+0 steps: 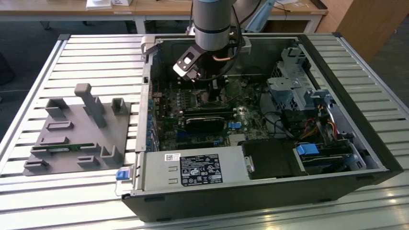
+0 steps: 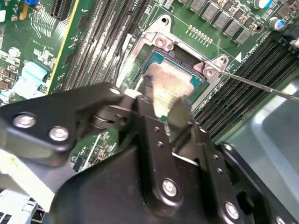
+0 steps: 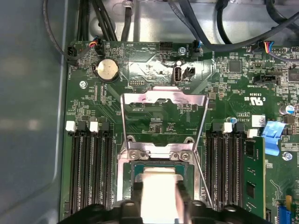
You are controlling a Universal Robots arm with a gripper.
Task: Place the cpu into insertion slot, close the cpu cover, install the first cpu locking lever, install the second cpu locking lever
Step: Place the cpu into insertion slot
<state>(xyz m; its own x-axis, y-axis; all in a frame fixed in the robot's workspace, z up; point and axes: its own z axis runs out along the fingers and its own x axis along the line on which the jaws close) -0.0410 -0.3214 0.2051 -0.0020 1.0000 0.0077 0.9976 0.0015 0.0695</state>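
Note:
The cpu [image 2: 174, 80] is a pale tan-silver square lying in the insertion slot [image 2: 161, 44], whose silvery rim stands out from the green board. In both wrist views my gripper [image 2: 163, 105] is down over it, one black finger against each of two opposite sides of the cpu [image 3: 159, 184]. The cpu cover [image 3: 163, 99], a thin silvery frame with a cut-out centre, is swung back open beyond the slot [image 3: 161, 156]. A thin wire locking lever [image 2: 261, 86] sticks out unlatched from the slot's corner. In the exterior view my gripper [image 1: 212, 91] reaches into the open computer case.
Black memory slots [image 3: 88, 172] flank the socket, and a memory module [image 3: 252, 177] sits in one on the near side. Cables [image 3: 107, 18] hang by the case wall. A power supply [image 1: 191, 170] and drive cage [image 1: 294, 93] crowd the case. A grey fixture [image 1: 76, 134] rests on the table.

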